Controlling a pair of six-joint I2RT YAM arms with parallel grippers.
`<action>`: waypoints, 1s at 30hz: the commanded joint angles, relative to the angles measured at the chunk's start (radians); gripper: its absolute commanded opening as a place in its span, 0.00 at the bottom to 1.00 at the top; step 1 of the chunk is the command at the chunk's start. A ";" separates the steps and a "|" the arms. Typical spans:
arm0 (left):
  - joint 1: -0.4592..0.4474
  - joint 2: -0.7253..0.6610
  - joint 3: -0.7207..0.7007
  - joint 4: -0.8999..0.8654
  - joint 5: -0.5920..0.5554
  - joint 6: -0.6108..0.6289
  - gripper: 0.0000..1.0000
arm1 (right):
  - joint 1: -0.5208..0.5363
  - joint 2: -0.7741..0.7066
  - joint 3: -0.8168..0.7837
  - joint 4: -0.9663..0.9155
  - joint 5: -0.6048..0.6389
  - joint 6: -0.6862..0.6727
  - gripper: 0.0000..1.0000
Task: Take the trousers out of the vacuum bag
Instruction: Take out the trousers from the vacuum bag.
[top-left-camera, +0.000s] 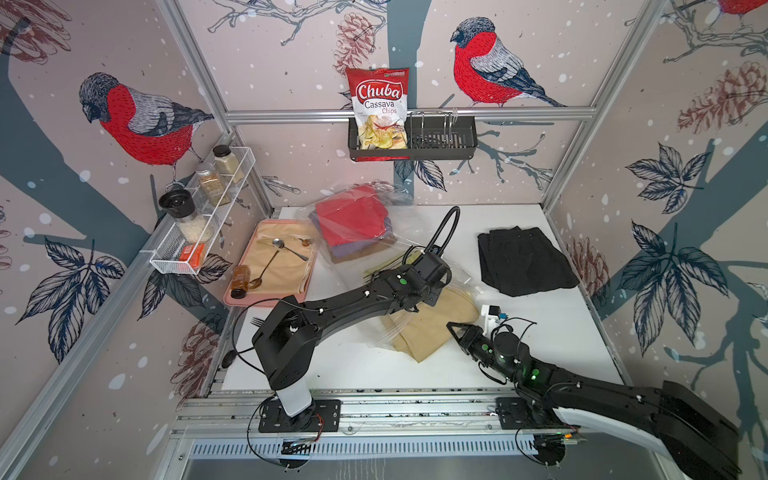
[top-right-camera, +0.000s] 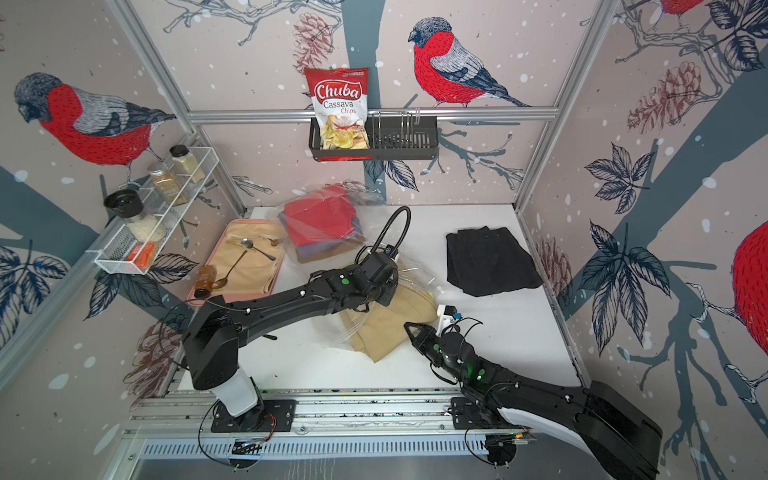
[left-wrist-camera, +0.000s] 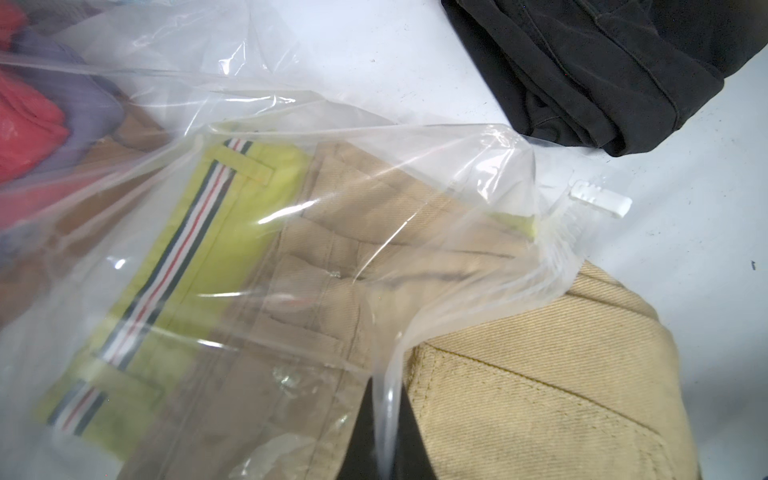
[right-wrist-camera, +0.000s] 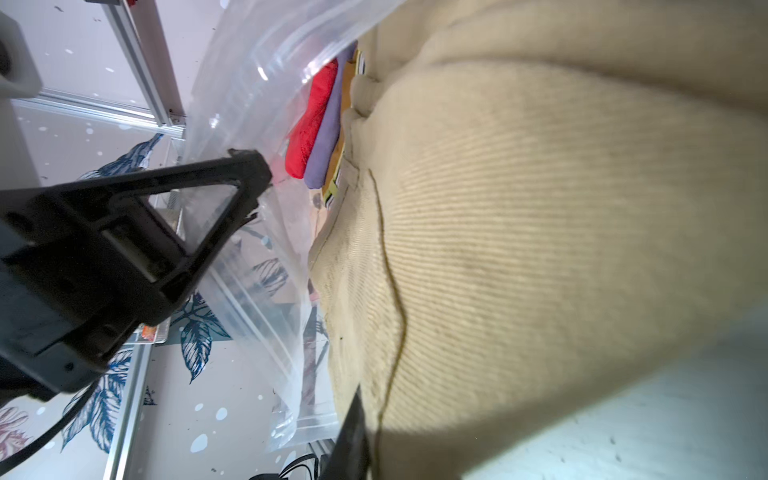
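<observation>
Left wrist: yellow trousers (left-wrist-camera: 249, 199) inside vacuum bag (left-wrist-camera: 478, 166)

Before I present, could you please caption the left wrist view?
Tan trousers partly out of the vacuum bag; yellow pair inside, black pair out.

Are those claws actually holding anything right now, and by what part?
The left gripper pinches the vacuum bag by its open edge. The right gripper, jaws parted beside the tan trousers, seems to hold nothing.

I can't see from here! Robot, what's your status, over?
Left gripper shut on vacuum bag edge. Right gripper open at tan trousers, partly out. Black trousers out; rest still bagged. Nothing blocking.
</observation>
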 joint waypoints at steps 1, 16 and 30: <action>0.002 -0.004 0.006 0.017 -0.001 -0.005 0.04 | -0.008 0.038 -0.001 0.040 -0.004 0.012 0.24; 0.002 -0.010 -0.001 0.017 0.000 -0.005 0.04 | -0.039 0.023 -0.075 0.141 0.007 0.034 0.76; 0.003 -0.007 -0.001 0.018 0.005 -0.006 0.04 | -0.375 -0.457 -0.144 -0.351 -0.180 -0.004 0.92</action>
